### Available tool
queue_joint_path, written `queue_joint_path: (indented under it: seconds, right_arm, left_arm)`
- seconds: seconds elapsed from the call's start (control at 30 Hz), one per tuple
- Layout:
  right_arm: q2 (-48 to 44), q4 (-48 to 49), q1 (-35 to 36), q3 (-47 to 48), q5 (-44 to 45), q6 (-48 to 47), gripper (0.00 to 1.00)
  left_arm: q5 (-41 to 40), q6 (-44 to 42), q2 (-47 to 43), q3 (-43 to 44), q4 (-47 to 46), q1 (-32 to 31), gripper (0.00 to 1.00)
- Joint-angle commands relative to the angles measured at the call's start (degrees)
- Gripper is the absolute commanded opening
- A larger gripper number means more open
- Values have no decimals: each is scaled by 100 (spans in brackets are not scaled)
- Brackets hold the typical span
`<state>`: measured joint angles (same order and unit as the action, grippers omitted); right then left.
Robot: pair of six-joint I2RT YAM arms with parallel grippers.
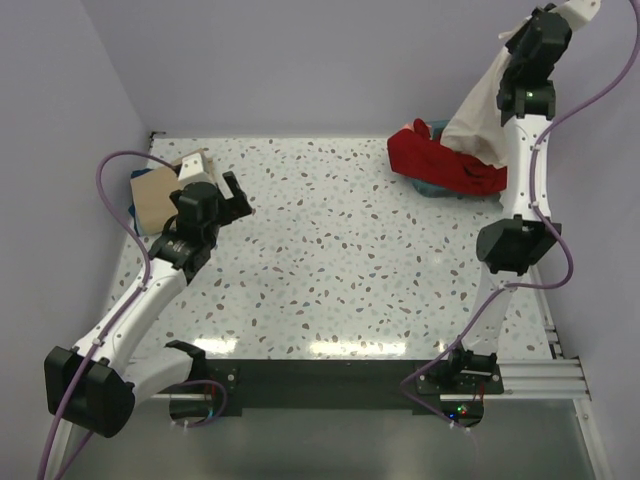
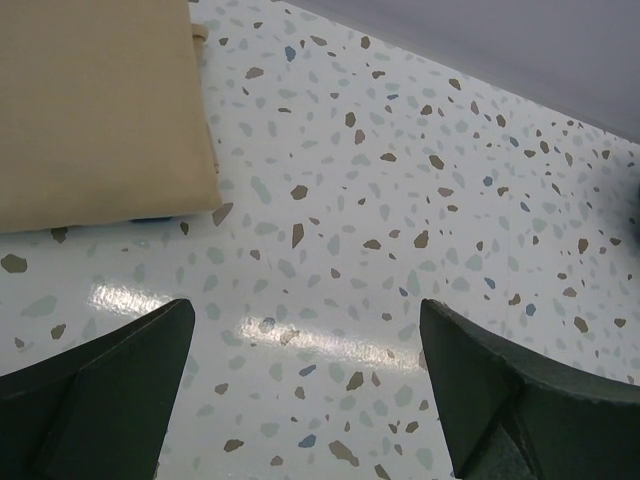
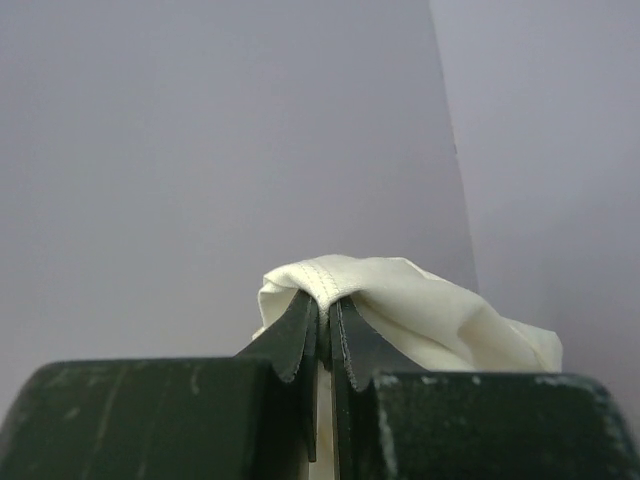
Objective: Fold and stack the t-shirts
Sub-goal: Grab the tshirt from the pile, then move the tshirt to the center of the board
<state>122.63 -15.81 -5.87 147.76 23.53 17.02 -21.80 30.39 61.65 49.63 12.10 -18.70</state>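
High at the back right, my right gripper (image 1: 572, 12) is shut on a hemmed edge of the cream t-shirt (image 1: 485, 105), which hangs down from it toward the table. The right wrist view shows the cream t-shirt (image 3: 420, 305) draped over the pinched fingertips (image 3: 352, 335). A red t-shirt (image 1: 440, 162) lies heaped below the hanging cloth. A folded tan t-shirt (image 1: 155, 195) rests at the back left, also seen as the tan t-shirt (image 2: 95, 110) in the left wrist view. My left gripper (image 1: 235, 195) hovers beside it, open and holding nothing (image 2: 305, 375).
A bit of teal cloth (image 1: 432, 188) shows under the red cloth, and dark blue cloth (image 1: 438, 127) under the tan t-shirt. Lilac walls close the back and both sides. The speckled tabletop (image 1: 340, 250) spreads between the arms.
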Motion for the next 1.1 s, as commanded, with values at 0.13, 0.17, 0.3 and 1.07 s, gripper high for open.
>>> queue_joint_path:
  seconds: [0.13,0.17,0.3,1.07]
  right_arm:
    - [-344,1493,182,359,82,663,0]
    - [-545,1554,226,297,29,663,0]
    - [-1133,1818,542,16,-357,295,0]
    - [-2603,457,3178,-511,-2819,628,0]
  left_arm:
    - [62,-86,-127,100,-23,42,100]
    - [45,-86,-144,91,-15,42,100]
    - [-26,-34,-284,21,-67,42,100]
    - [-737,-217,-619,82,-59,42,100]
